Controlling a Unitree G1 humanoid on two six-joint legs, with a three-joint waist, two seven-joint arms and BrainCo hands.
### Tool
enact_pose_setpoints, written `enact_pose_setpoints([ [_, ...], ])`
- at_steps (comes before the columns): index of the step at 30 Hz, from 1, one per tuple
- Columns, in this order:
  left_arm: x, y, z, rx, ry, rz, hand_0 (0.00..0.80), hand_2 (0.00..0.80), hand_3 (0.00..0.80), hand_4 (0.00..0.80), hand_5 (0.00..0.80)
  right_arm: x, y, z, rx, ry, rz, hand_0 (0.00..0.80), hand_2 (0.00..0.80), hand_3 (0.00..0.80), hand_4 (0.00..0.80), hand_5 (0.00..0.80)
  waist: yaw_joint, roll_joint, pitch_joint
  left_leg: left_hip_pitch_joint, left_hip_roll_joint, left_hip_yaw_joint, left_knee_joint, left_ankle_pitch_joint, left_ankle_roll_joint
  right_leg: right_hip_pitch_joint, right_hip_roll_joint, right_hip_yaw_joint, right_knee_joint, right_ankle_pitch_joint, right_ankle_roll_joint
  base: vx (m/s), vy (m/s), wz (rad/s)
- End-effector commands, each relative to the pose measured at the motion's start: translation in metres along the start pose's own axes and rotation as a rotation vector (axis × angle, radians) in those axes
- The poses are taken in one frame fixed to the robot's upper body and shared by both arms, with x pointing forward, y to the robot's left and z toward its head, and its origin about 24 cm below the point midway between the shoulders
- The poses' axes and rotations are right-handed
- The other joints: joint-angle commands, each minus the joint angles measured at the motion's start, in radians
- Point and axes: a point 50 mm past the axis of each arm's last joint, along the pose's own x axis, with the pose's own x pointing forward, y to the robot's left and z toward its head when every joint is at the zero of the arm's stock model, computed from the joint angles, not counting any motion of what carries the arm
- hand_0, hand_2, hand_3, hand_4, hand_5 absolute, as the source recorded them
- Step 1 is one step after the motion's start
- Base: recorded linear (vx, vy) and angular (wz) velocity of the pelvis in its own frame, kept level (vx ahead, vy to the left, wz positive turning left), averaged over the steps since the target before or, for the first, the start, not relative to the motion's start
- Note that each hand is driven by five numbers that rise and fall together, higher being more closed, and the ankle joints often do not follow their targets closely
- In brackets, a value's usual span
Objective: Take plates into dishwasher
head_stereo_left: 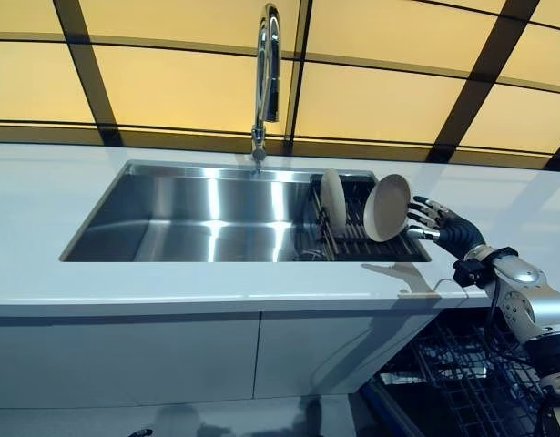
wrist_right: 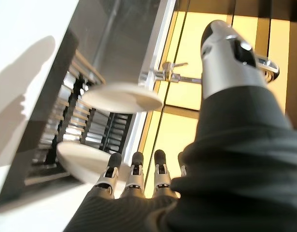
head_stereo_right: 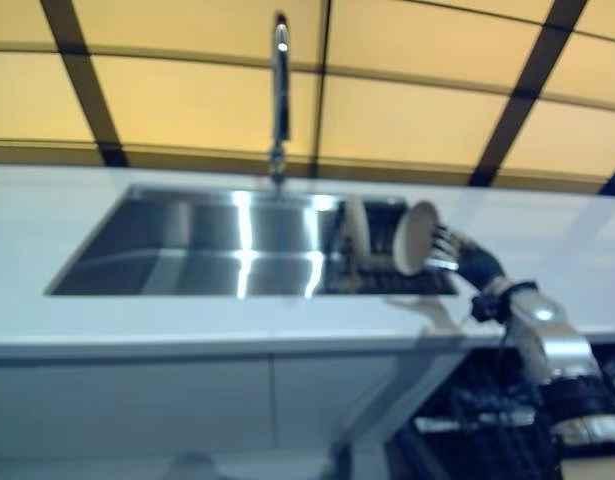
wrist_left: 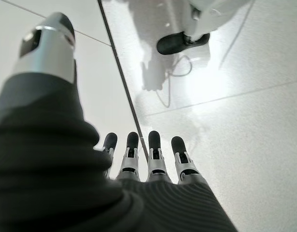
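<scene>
Plainly, no writing shows; right hand [head_stereo_left: 436, 221] open beside plate [head_stereo_left: 387, 208].

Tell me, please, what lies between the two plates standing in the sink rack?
Only bare rack bars lie between the left plate and the right plate; the left eye view shows this, with the right hand beside the right plate.

Two round beige plates [head_stereo_left: 332, 199] [head_stereo_left: 387, 208] stand on edge in the sink's dark rack [head_stereo_left: 352, 238].
</scene>
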Motion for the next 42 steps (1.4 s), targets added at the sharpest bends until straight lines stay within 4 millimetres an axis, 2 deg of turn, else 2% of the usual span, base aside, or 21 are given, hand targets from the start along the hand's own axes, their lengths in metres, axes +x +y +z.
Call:
enact_pose_setpoints([
  [1,0.0,0.008,0.011,0.014,-0.022,0.01,0.0,0.0,0.0,0.0,0.0,0.004,-0.016,0.038,-0.042,-0.113,-0.073,0.0,0.0,0.0,0.0,0.0,0.016,0.012,-0.05,0.023,0.016,0.034,0.002,-0.053,-0.022,0.078,0.015,-0.006,-0.062,0.106,0.005,0.093,-0.021,0.11],
  [3,0.0,0.004,0.007,0.006,-0.004,0.003,0.0,0.0,0.0,0.0,0.0,0.003,-0.021,0.037,-0.032,-0.106,-0.107,0.0,0.0,0.0,0.0,0.0,0.013,0.013,-0.068,0.028,0.023,0.057,0.002,-0.057,-0.029,0.114,0.016,-0.01,-0.096,0.102,0.0,0.098,-0.02,0.03],
  [15,0.001,0.012,0.012,0.0,0.024,0.005,0.0,0.0,0.0,0.0,0.0,0.004,-0.024,0.018,-0.055,0.014,-0.234,0.0,0.0,0.0,0.0,0.0,-0.003,0.031,-0.078,0.041,0.032,0.084,0.002,-0.07,-0.037,0.142,0.012,-0.008,-0.108,0.084,-0.003,0.05,-0.012,-0.05],
  [22,0.002,0.011,0.022,0.017,0.034,0.002,0.0,0.0,0.0,0.0,0.0,0.012,-0.032,0.025,-0.074,0.028,-0.355,0.0,0.0,0.0,0.0,0.0,-0.008,0.042,-0.07,0.046,0.033,0.093,0.002,-0.078,-0.037,0.143,0.007,-0.009,-0.107,0.082,0.002,0.049,-0.007,-0.05],
  [27,0.003,0.004,0.023,0.032,0.047,-0.008,0.0,0.0,0.0,0.0,0.0,0.015,-0.039,0.022,-0.071,0.115,-0.443,0.0,0.0,0.0,0.0,0.0,-0.001,0.045,-0.069,0.045,0.033,0.093,0.002,-0.08,-0.038,0.146,0.004,-0.009,-0.111,0.08,0.003,0.06,-0.003,-0.06],
  [33,0.005,-0.01,0.026,0.048,0.057,-0.023,0.0,0.0,0.0,0.0,0.0,0.024,-0.044,0.037,-0.063,0.122,-0.589,0.0,0.0,0.0,0.0,0.0,0.01,0.049,-0.065,0.035,0.032,0.088,0.002,-0.078,-0.038,0.143,0.006,-0.006,-0.117,0.079,0.0,0.047,-0.005,0.0],
  [39,0.006,-0.021,0.03,0.057,0.058,-0.025,0.0,0.0,0.0,0.0,0.0,0.034,-0.036,0.046,-0.099,0.146,-0.625,0.0,0.0,0.0,0.0,0.0,0.019,0.056,-0.056,0.024,0.032,0.079,0.002,-0.075,-0.038,0.135,0.006,-0.006,-0.118,0.078,-0.002,0.005,-0.001,0.0],
  [42,0.006,-0.027,0.035,0.058,0.052,-0.025,0.0,0.0,0.0,0.0,0.0,0.043,-0.025,0.05,-0.134,0.162,-0.607,0.0,0.0,0.0,0.0,0.0,0.027,0.06,-0.044,0.014,0.032,0.073,0.002,-0.072,-0.039,0.13,0.005,-0.009,-0.118,0.077,-0.005,0.0,0.0,0.0],
])
